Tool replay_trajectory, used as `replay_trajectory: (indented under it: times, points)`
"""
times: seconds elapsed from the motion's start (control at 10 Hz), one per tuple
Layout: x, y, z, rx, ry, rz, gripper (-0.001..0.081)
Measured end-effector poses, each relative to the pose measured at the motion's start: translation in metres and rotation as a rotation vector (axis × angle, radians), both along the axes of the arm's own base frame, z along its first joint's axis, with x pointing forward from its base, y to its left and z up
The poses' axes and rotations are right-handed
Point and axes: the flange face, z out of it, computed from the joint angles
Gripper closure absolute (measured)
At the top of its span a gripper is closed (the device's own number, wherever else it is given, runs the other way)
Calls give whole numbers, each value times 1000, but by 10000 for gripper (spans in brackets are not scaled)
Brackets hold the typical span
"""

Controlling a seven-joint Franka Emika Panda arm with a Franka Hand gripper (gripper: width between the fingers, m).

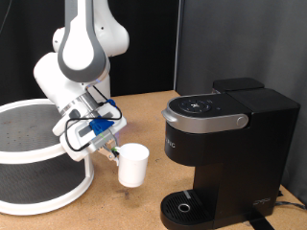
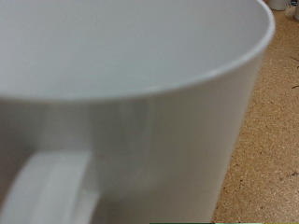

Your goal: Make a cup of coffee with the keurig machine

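Observation:
The small white cup [image 1: 132, 167] hangs at my gripper [image 1: 116, 151], left of the keurig machine [image 1: 230, 144] in the exterior view. The gripper's fingers close on the cup's side, where a little green tab shows. The cup is upright and just above or on the brown table; I cannot tell which. In the wrist view the cup [image 2: 140, 103] fills the picture, with its handle [image 2: 47, 191] close to the camera. The gripper does not show there. The machine's grey arched lid handle [image 1: 206, 120] is down. Its round drip tray [image 1: 184, 206] is bare.
A round white two-tier stand [image 1: 38, 158] with dark mesh sides is at the exterior view's left, close behind the arm. The cork-brown table top [image 1: 125, 206] runs between the stand and the machine. A dark curtain hangs behind.

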Motion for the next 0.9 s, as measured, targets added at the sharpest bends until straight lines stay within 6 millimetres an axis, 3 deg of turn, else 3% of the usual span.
replay_trajectory:
  times: [0.9]
  points:
    - [12, 16, -2, 1, -24, 6, 739]
